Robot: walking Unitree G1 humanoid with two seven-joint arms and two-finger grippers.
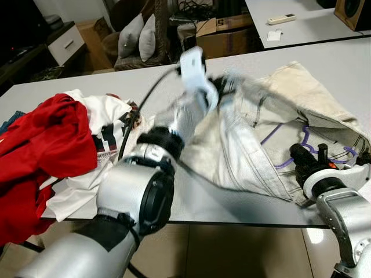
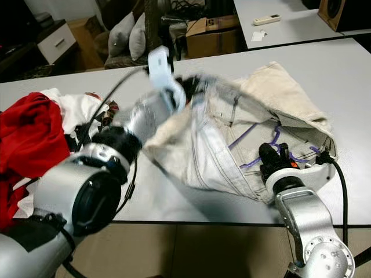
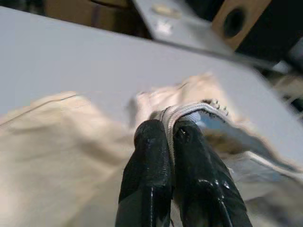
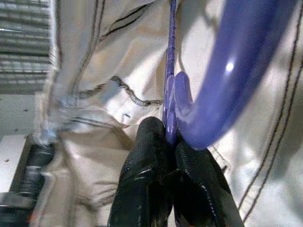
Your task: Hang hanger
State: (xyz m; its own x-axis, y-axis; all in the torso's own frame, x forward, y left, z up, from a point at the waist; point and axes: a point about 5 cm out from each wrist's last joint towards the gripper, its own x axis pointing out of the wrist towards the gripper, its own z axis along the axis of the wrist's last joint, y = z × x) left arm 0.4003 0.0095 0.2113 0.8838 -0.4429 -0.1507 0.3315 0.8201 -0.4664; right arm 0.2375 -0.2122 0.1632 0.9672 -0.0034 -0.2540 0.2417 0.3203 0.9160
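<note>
Trousers (image 1: 243,139) lie on the table (image 1: 348,63); left gripper (image 3: 171,135) pinches their far hem, right gripper (image 4: 170,137) clamps the hanger (image 4: 227,71).

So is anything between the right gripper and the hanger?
No. The right gripper is shut on the purple hanger inside the beige garment; the left gripper pinches the garment's edge.

Bright, even indoor light; the raised left arm (image 1: 174,124) is motion-blurred, and both wrist views are soft.
</note>
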